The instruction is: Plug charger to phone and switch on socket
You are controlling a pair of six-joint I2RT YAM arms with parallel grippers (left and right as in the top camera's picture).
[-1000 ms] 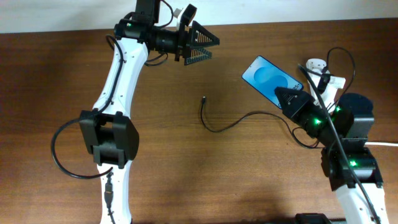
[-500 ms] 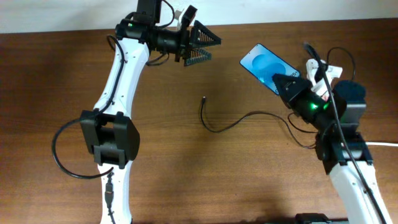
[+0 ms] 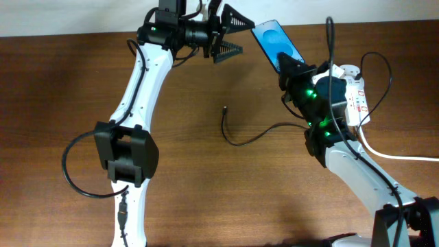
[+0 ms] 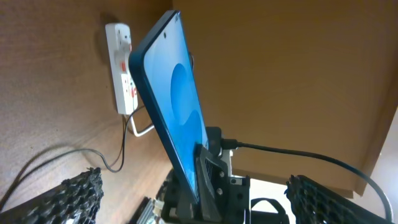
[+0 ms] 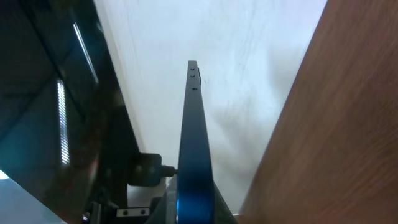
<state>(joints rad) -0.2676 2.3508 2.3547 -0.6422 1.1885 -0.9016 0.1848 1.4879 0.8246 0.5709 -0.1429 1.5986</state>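
Observation:
My right gripper [image 3: 288,65] is shut on one short end of the phone [image 3: 274,42] and holds it raised and tilted near the table's back edge. In the right wrist view the phone shows edge-on [image 5: 194,137] between the fingers [image 5: 193,214]. My left gripper [image 3: 236,36] is open and empty just left of the phone; its wrist view shows the blue screen [image 4: 171,106] between its spread fingers [image 4: 199,199]. The charger [image 3: 250,139] lies loose on the table, its plug tip [image 3: 225,108] unconnected. The socket [image 3: 357,92] lies at the right and also shows in the left wrist view [image 4: 123,68].
A thick white cord [image 3: 398,154] runs from the socket to the right edge. A black cable loops over the right arm [image 3: 377,65]. The left arm's base [image 3: 123,154] stands at the left. A pale wall lies behind the table's back edge.
My right gripper has carried the phone to the left, toward the back edge. My left gripper has shifted slightly right and back, and now faces the phone closely.

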